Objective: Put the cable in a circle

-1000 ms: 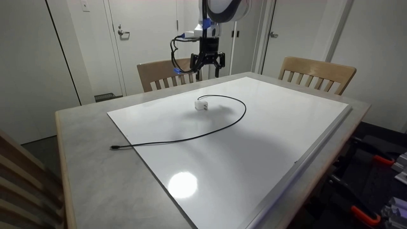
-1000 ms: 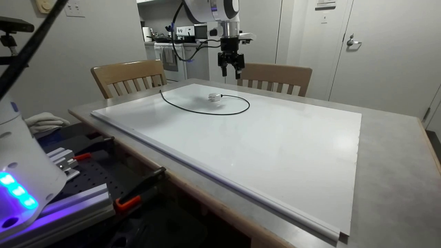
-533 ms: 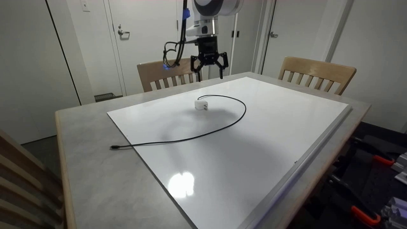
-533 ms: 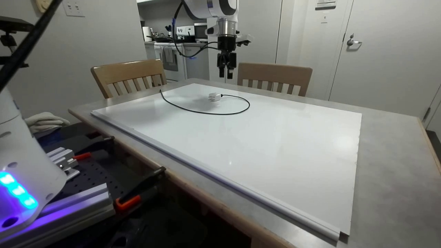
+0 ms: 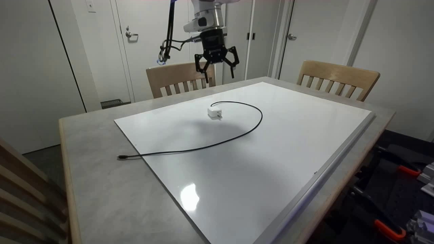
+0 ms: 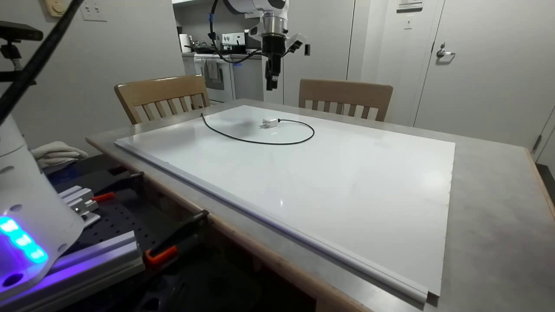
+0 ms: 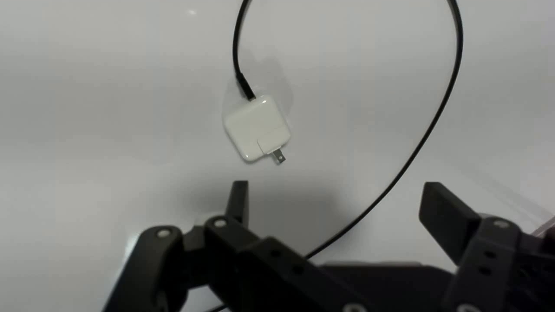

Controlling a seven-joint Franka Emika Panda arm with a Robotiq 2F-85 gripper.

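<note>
The black cable [image 5: 261, 117] lies in a wide open curve on the white board, seen in both exterior views [image 6: 277, 144]. One end plugs into a white charger block [image 5: 214, 112]; its free plug [image 5: 122, 157] rests past the board's edge on grey tabletop. My gripper [image 5: 220, 79] hangs well above the table, slightly tilted, its fingers spread and holding nothing. In the wrist view the cable [image 7: 392, 186] crosses beneath the gap of the gripper [image 7: 336, 184], with the charger block [image 7: 256, 128] ahead of the finger at left. The gripper's body hides part of the cable there.
The white board [image 5: 288, 162] covers much of the grey table [image 5: 101, 196], with a raised rail [image 6: 277, 225] along one long side. Wooden chairs [image 5: 339, 74] stand around it. Clamps with orange handles [image 6: 161, 255] sit by the robot base.
The gripper has shifted left in the second exterior view, turned about its axis and tilted. It has stayed open. The cable lies as before.
</note>
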